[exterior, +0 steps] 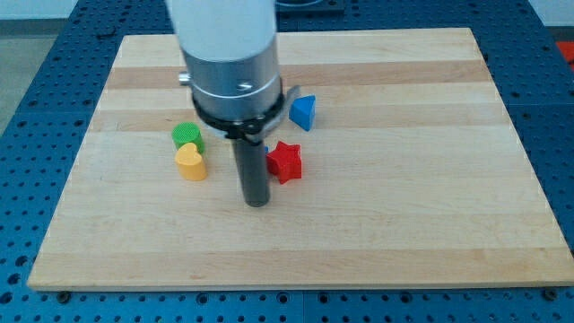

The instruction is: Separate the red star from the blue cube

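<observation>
My tip (257, 201) sits just left of the red star (285, 161) (no jaws here), whose blue cube neighbour hides behind the rod, so a glancing push could drag both along together.

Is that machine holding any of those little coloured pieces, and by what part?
Nothing is held. My tip is a bare rod that only pushes; it stands just left of the red star, with no visible contact.
</observation>
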You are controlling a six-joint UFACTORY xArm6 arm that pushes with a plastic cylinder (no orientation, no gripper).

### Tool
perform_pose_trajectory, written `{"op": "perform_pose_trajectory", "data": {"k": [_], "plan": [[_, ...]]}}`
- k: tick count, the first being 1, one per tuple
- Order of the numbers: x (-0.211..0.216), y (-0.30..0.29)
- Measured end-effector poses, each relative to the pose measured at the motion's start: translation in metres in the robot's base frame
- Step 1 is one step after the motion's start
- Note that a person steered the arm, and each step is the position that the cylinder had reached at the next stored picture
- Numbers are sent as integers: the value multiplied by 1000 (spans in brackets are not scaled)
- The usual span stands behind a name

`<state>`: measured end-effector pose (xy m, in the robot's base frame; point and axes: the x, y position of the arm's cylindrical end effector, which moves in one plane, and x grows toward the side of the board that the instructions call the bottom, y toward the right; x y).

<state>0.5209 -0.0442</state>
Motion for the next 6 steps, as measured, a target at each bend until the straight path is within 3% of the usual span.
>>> {"op": "perform_pose_trajectory", "data": {"k": [2,4,6], "plan": [[-15,30],[-37,-1],[-36,42]]}}
